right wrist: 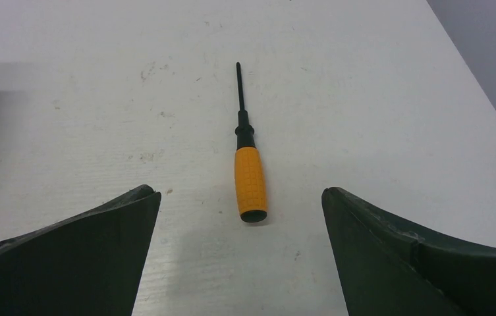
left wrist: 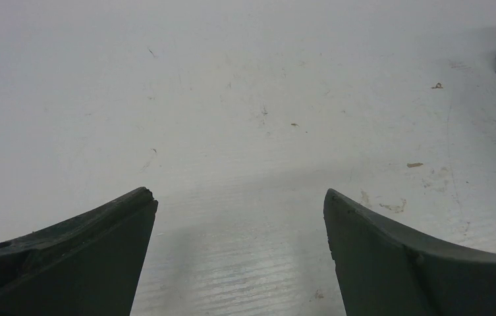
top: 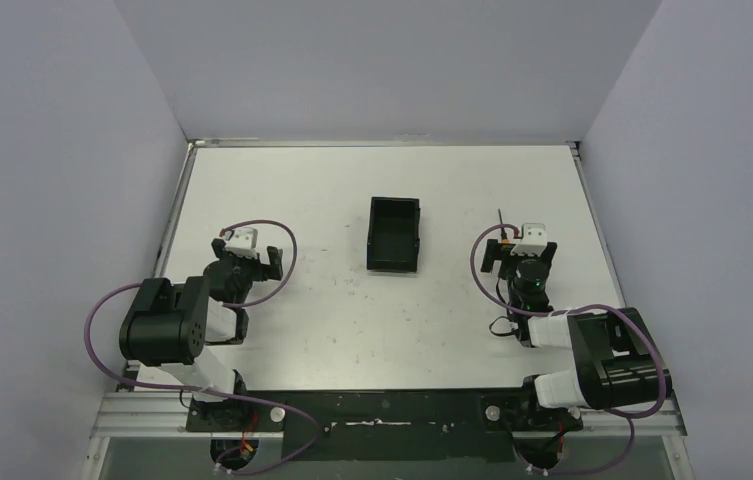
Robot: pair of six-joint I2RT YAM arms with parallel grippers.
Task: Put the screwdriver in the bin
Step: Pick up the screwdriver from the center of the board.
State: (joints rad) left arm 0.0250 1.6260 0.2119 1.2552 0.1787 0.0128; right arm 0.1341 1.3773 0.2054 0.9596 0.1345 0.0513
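The screwdriver (right wrist: pixel 250 184) lay flat on the counter (top: pixel 352 320), right of centre, with its orange handle nearest my right arm and its thin dark shaft pointing away toward the far edge. In the right wrist view it sat in line with the gap of the right tool (right wrist: pixel 237 193). The butt of the handle was just ahead of the fingertips, and neither finger touched it. That tool was spread wide and pinched nothing. From overhead only the dark shaft showed clearly, poking out beyond the wrist camera housing; the handle was mostly hidden under it. The screwdriver was outside the bin (top: pixel 393 264), a black open-top tray that stood well apart to its left, near the middle of the counter, with its long side running front to back. Further left, the left tool (left wrist: pixel 238 196) hung over bare white counter marked with faint scuffs and a few specks. Its fingers were likewise spread and held nothing. A dark corner of the bin just showed at the right edge of that wrist view.
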